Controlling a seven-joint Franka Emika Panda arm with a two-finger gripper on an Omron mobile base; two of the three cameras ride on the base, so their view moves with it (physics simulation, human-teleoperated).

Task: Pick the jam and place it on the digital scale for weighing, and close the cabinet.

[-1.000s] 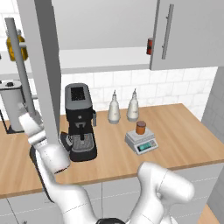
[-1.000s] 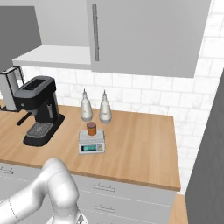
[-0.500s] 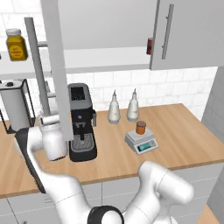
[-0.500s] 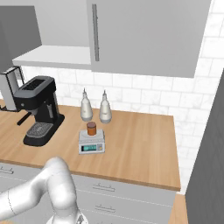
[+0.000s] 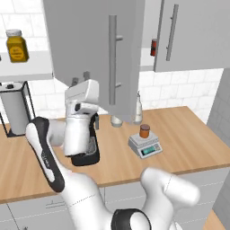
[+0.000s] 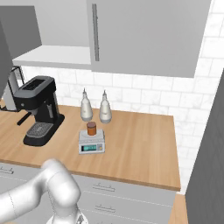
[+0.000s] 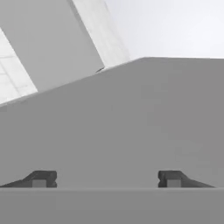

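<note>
Already the jam (image 5: 144,130) sits on the digital scale (image 5: 144,146), which lies on the counter below the cabinet (image 5: 92,54), so the swung-out door is what remains. That door should be stiff and light on its hinges; a flat push on its face, or a hold on the bar handle (image 5: 112,58), would likely serve. Seen from the hand, the gripper (image 7: 106,179) is spread wide against the grey panel, holding nothing; from the right base, the scale's teal display (image 6: 90,148) faces forward.

I see white tiled wall (image 6: 144,89) behind my wooden counter (image 6: 140,148). Grey drawers (image 6: 127,199) run beneath it, and a white shelf (image 6: 52,57) sits above the black coffee machine (image 6: 39,109).
</note>
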